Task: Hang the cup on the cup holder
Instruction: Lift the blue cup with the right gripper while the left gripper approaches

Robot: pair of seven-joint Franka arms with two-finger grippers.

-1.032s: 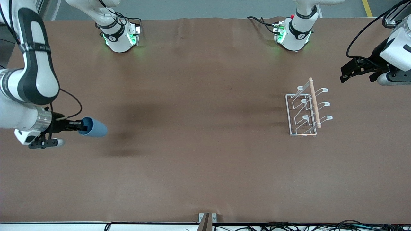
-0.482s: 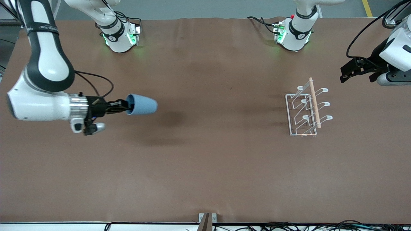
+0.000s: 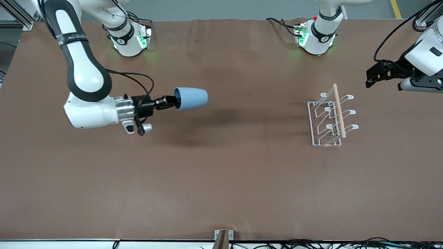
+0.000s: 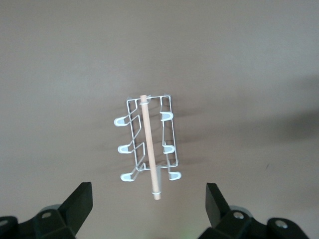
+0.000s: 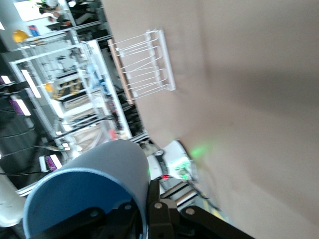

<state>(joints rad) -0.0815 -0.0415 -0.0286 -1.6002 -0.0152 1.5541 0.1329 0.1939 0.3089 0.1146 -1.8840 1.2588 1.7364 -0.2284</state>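
My right gripper [image 3: 169,101] is shut on the rim of the light blue cup [image 3: 191,98], one finger inside and one outside. It holds the cup on its side in the air over the middle of the table, base pointing toward the left arm's end. In the right wrist view the cup [image 5: 92,191] fills the lower part, clamped at its rim. The white wire cup holder [image 3: 331,116] with its wooden rod stands on the table at the left arm's end; it also shows in the left wrist view [image 4: 148,144] and the right wrist view [image 5: 142,64]. My left gripper [image 3: 369,79] is open and empty, up in the air beside the holder.
The brown table mat [image 3: 221,180] is bare around the holder. The two arm bases [image 3: 129,39] stand along the edge farthest from the front camera. A small metal bracket [image 3: 223,237] sits at the nearest edge.
My right arm has carried the cup from the right arm's end toward the middle of the table, closer to the holder. The left arm has barely moved.
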